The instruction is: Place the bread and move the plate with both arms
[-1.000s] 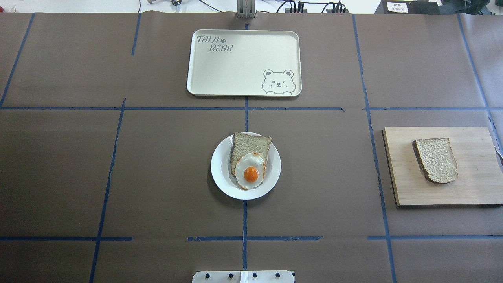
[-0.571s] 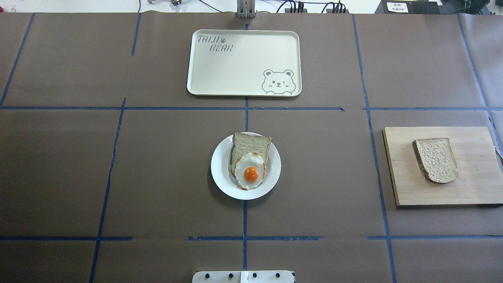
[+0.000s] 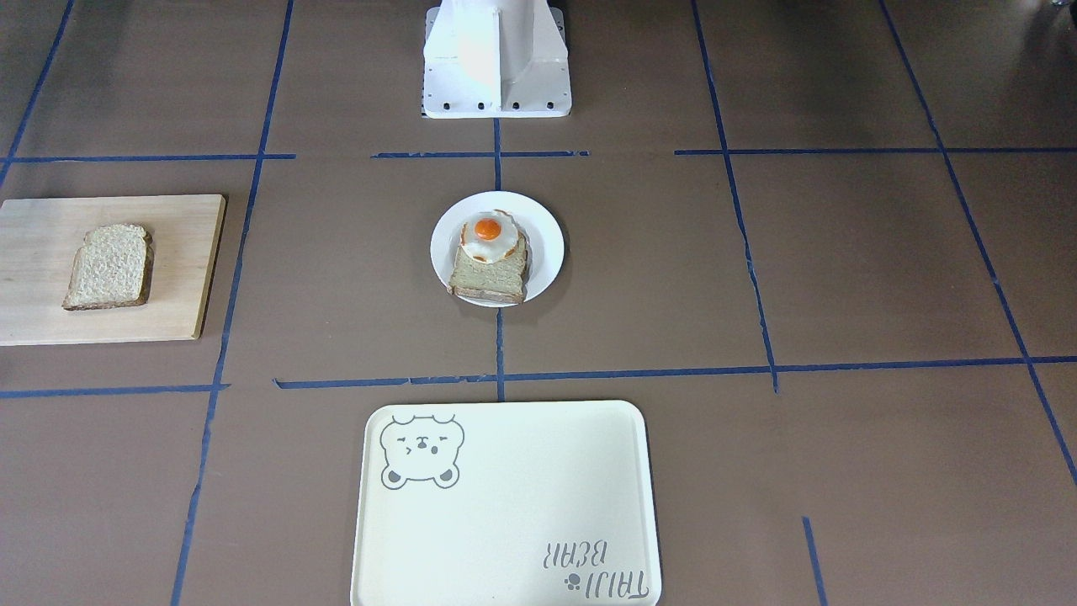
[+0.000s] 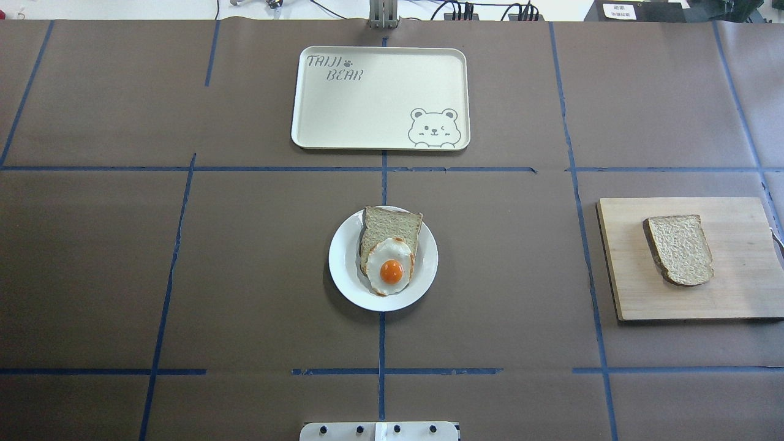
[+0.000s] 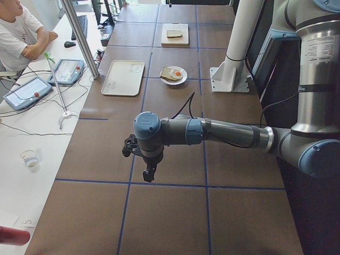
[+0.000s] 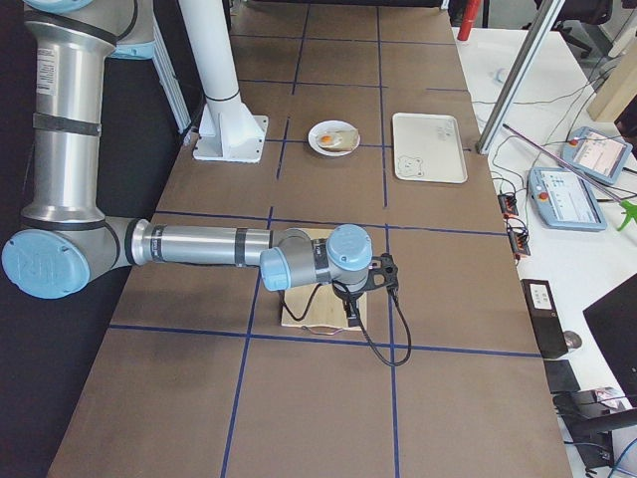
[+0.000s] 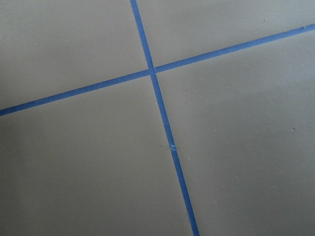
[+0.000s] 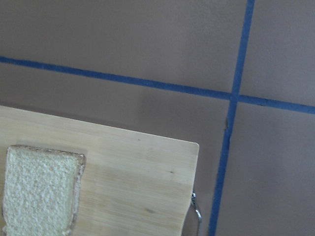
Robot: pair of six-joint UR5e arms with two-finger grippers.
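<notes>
Task status: not begun, judging from the present layout. The plain light-brown slice of wholemeal bread (image 4: 678, 249) lies flat on the pale rectangular wooden cutting board (image 4: 741, 282) at the robot's right end of the table. It is well apart from the small round white plate (image 4: 343, 278), which stands at the table centre. The plate carries a second bread slice topped with a fried egg (image 4: 391, 269), and nothing lies over the egg. The cream rectangular tray with a bear drawing (image 4: 367, 110) sits beyond the plate, on the side away from the robot; the plate is not on it. The right gripper (image 6: 353, 315) hangs above the cutting board. Its wrist camera shows one board corner with part of the bread at the lower left of the view, so it is judged not to be centred over the slice. The left gripper (image 5: 149, 176) hangs over the brown table covering (image 7: 236, 147), well apart from the plate. Both grippers show only in the side views, so it cannot be told whether their jaws are apart or together. Neither task item is in a grip. Remaining steps, as judged: grasp the bread, set it on the plate, then move the plate with both arms, probably to the tray.
</notes>
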